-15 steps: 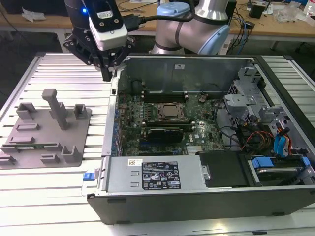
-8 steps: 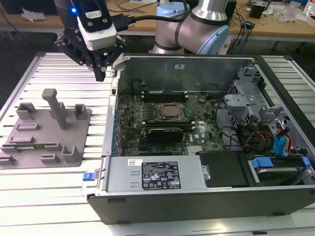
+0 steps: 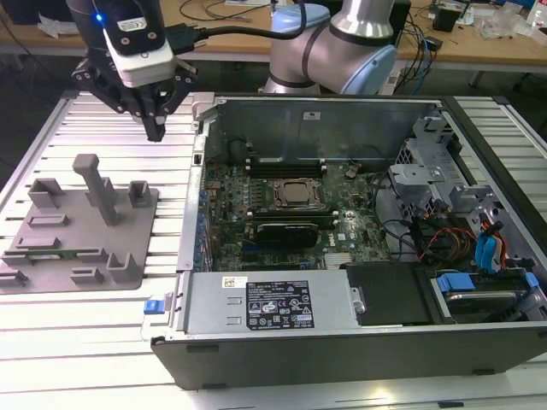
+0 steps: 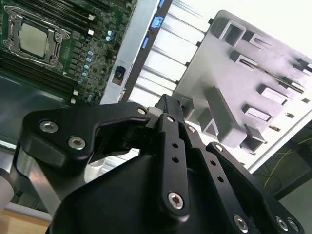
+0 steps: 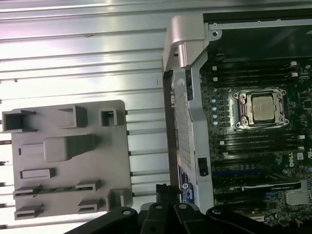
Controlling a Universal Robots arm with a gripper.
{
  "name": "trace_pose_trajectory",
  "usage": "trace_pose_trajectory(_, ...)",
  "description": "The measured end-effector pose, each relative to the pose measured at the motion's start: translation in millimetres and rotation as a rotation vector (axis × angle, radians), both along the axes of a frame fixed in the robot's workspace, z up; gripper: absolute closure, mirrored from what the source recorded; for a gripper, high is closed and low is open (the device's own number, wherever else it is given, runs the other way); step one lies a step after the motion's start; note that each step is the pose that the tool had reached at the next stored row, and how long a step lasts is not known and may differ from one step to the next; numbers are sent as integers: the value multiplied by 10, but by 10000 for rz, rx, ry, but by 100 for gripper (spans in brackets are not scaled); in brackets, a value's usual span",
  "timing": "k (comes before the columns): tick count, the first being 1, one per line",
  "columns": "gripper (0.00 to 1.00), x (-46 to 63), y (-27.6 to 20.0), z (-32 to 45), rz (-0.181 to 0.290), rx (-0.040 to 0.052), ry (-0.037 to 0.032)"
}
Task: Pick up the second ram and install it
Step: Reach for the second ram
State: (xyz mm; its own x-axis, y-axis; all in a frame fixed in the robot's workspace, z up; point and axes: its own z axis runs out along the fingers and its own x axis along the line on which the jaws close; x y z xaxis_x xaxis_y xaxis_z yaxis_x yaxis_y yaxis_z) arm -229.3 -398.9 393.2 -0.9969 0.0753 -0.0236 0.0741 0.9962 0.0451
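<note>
Aluminium slats, ribbed and bright, make up the table (image 3: 94, 342). On them rests a matte grey plastic fixture block (image 3: 81, 235) with blocky brackets and one upright post. The second ram (image 3: 55, 254), a thin green stick, sits in a slot along the block's edge nearest the exterior camera, between two brackets in the first wrist view (image 5: 53, 189). Just beside the block, on the exterior view's right, stands the open metal computer case (image 3: 342, 363) with its green motherboard (image 3: 282, 226). The black gripper (image 3: 155, 128) hangs above the gap between the block and the case, pointing straight down, its fingers drawn together on nothing. Bare slats surround the block on its other sides.
</note>
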Motion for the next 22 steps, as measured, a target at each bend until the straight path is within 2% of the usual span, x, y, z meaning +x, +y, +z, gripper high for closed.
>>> trace_pose_trajectory(3,92,-97,0,0,-1,0,0)
trace_pose_trajectory(12,92,-299,0,-1,-1,0,0)
trace_pose_trajectory(20,92,-624,0,-9,0,-1,-2)
trace_pose_trajectory(22,92,-752,0,-34,-1,-1,-8)
